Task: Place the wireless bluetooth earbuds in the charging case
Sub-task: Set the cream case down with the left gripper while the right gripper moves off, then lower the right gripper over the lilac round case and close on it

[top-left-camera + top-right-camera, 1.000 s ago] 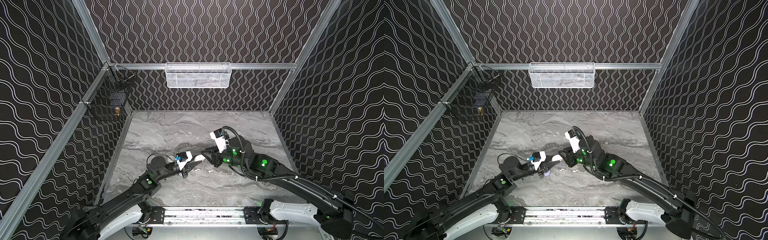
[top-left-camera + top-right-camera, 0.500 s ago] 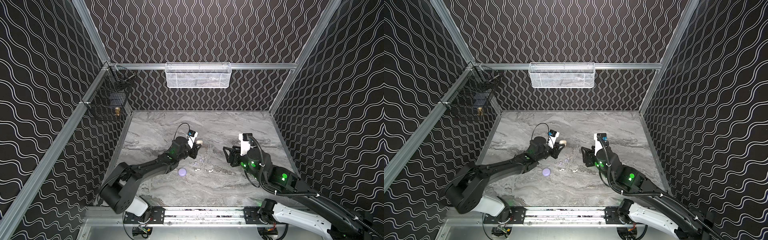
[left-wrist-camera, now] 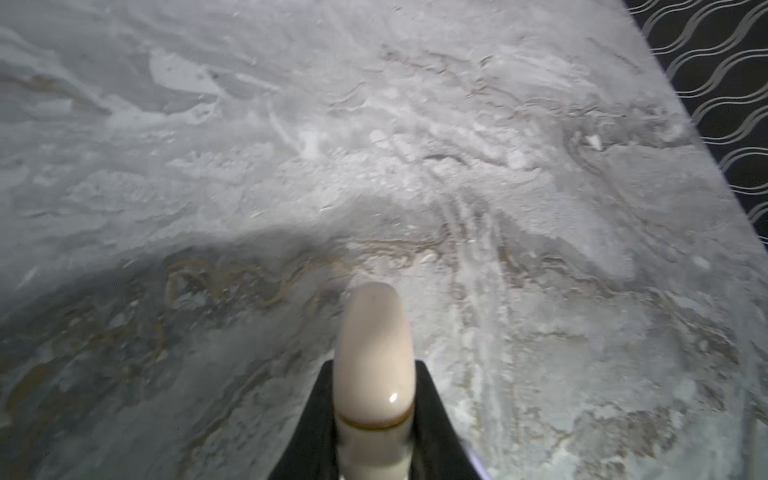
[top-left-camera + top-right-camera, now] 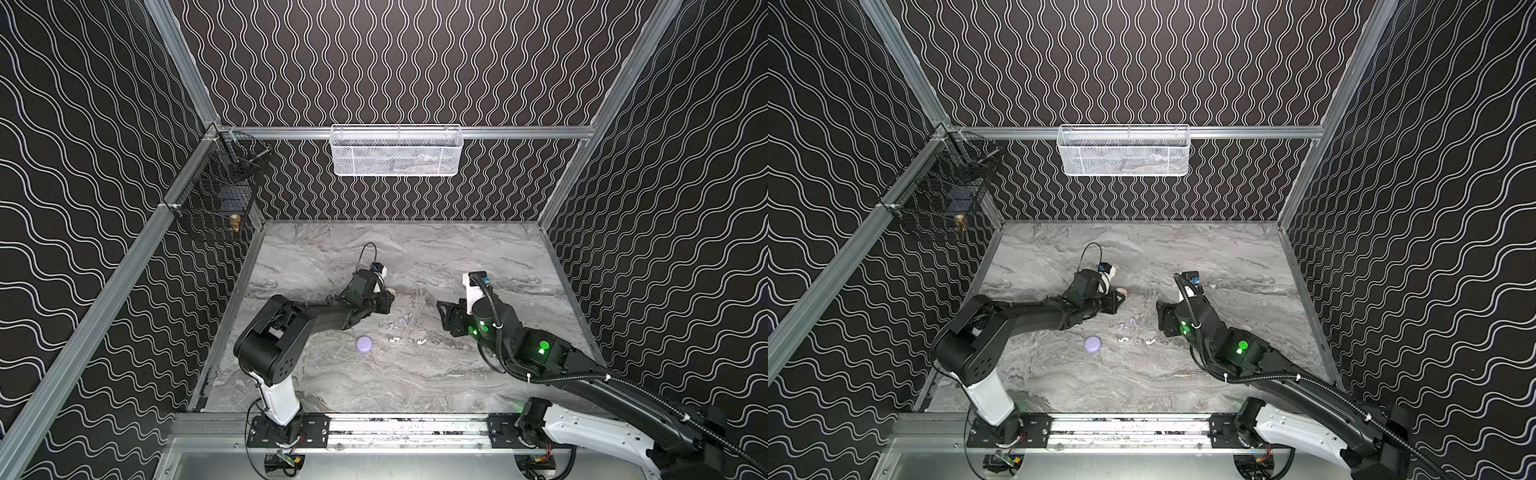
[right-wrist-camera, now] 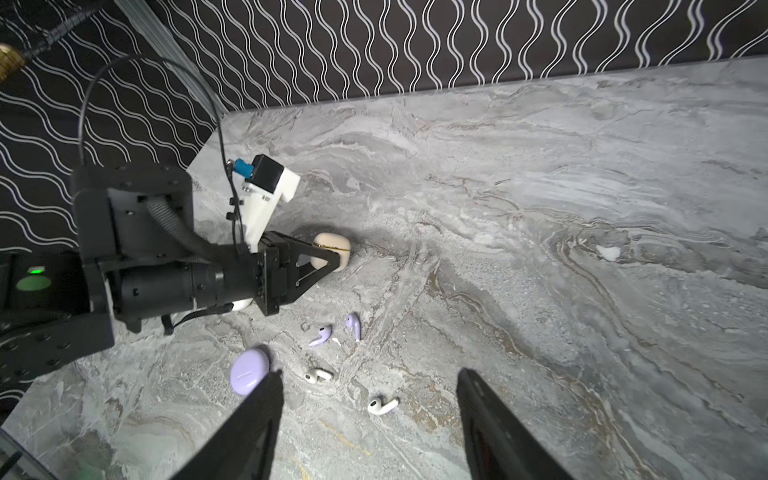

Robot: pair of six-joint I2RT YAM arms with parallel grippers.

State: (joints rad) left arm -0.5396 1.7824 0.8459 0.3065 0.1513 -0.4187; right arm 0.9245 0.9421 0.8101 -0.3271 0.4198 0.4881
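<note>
Four tiny earbuds point(image 4: 421, 341) lie on the table point(image 4: 457, 257) in both top views, the left wrist view shows the left gripper point(image 3: 374, 365) squeezing a beige case point(image 3: 374, 328), and the right wrist view shows the right gripper point(image 5: 368, 376) open and empty near them, likely light, slippery, best pinched at the head.

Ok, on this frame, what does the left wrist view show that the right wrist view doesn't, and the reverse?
Only the left wrist view: the beige charging case end-on and close up, a finger of the left gripper pressed against each side. Only the right wrist view: two lavender earbuds, two white earbuds and a lavender case lying on the marble table, plus the right gripper, jaws open. Both: the beige charging case clamped in the left gripper, the marble table and the wavy-patterned wall.
</note>
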